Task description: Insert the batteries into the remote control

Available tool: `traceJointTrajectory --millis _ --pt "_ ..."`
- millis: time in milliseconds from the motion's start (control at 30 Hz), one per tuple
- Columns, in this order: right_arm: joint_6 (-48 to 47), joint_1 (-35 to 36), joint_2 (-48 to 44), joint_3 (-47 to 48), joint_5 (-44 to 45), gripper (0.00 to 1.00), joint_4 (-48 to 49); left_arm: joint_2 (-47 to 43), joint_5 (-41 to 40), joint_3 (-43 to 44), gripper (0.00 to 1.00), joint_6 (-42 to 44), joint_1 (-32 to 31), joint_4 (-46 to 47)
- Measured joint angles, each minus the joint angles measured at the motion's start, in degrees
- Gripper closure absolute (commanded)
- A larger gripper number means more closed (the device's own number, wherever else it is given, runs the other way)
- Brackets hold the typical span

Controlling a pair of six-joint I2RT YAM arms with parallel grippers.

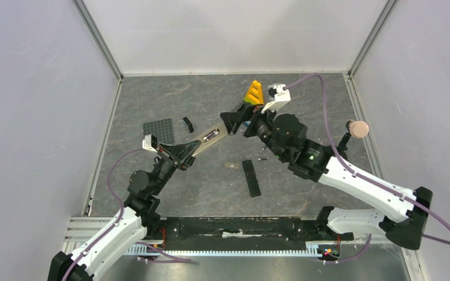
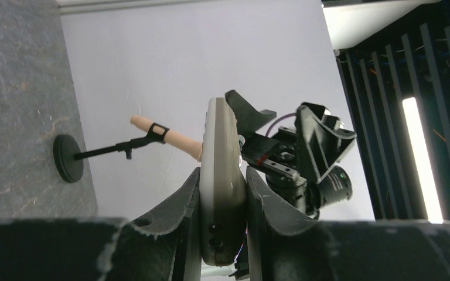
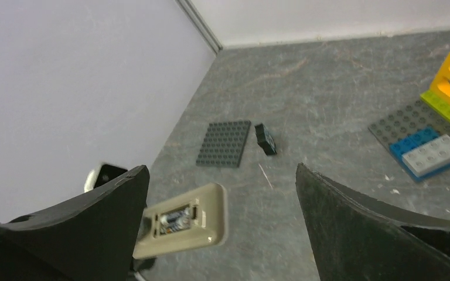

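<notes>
My left gripper [image 1: 180,153] is shut on one end of the tan-grey remote control [image 1: 209,139] and holds it above the table, its far end pointing to the right gripper. In the left wrist view the remote [image 2: 221,152] stands clamped between both fingers. My right gripper [image 1: 234,120] is open and empty, just beyond the remote's far end. In the right wrist view the remote [image 3: 181,225] shows its recessed slot, with a small shiny cylinder [image 3: 173,219] in it, blurred. Two tiny dark batteries lie on the table.
A black oblong strip [image 1: 251,177] and a small grey piece [image 1: 230,165] lie in front of the grippers. A grey studded plate [image 1: 159,130] and a black brick piece [image 1: 188,124] lie behind the left gripper. Yellow-green bricks [image 1: 254,92] stand at the back. A stand with a tan head [image 1: 358,129] is at the right.
</notes>
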Motion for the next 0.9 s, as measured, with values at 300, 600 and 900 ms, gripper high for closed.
traceJointTrajectory --millis 300,600,900 --pt "5.4 -8.1 -5.5 -5.0 -21.6 0.02 -7.1 1.6 7.9 -0.7 0.98 -1.5 0.0 0.5" --pt "8.5 -10.7 -5.5 -8.9 -38.7 0.02 -8.4 6.8 16.0 -0.7 0.98 -2.8 0.0 4.4" --pt "10.6 -13.0 -5.7 -11.2 -44.7 0.04 -9.9 8.2 19.0 -1.1 0.98 -5.5 0.0 11.5"
